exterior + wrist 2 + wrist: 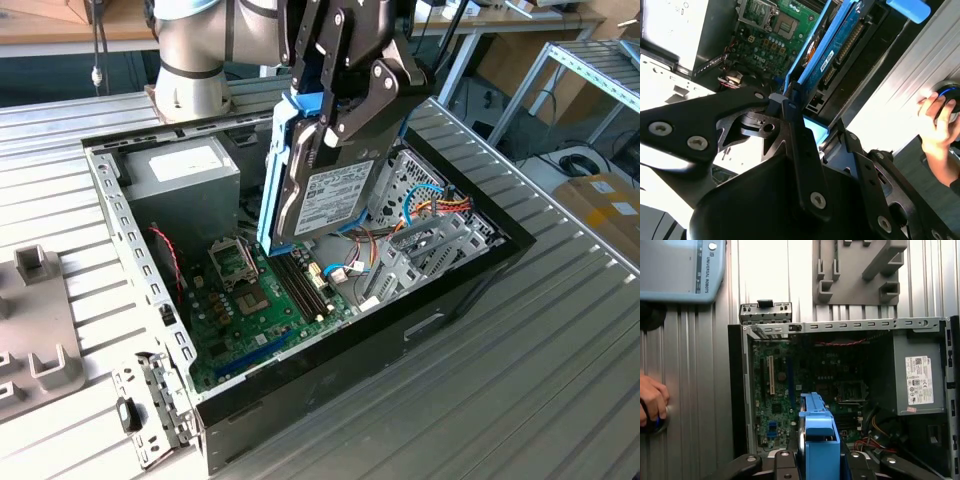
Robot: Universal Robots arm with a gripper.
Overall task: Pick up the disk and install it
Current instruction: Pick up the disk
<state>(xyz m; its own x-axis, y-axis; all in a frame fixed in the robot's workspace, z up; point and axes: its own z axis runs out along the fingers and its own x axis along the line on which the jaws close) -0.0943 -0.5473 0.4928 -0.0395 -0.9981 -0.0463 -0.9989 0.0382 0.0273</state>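
One gripper: your black two-finger gripper (pixel 345 120) is clamping shut on the flat silver-grey metal disk with the white label and blue plastic carrier frame (pixel 335 195), fingers (pixel 378 95) pressing on both of its broad faces.
Disk position: it is hanging on edge, slightly tilted, over the open black computer case (pixel 440 300), with the blue frame facing the exterior view's left.
Disk height: its lower edge is sitting over the green motherboard (pixel 250 310); it is not touching anything there.
Second wrist view: you are looking along the disk (pixel 840 45) down into the case, the gripper (pixel 812 125) closing around its near end.
First wrist view: the blue frame of the disk (pixel 819 440) is rising between the fingers, the gripper (pixel 819 462) sitting at its base.
Case contents: the large grey metal box with a white sticker (pixel 185 180) is lying in the far corner, well apart from the disk.
Surroundings: the case is resting on the ribbed aluminium table (pixel 520 380), beside a grey plastic fixture plate (pixel 40 330).
Person: a hand (pixel 937 120) is resting on the table next to the case, covering a dark round object.
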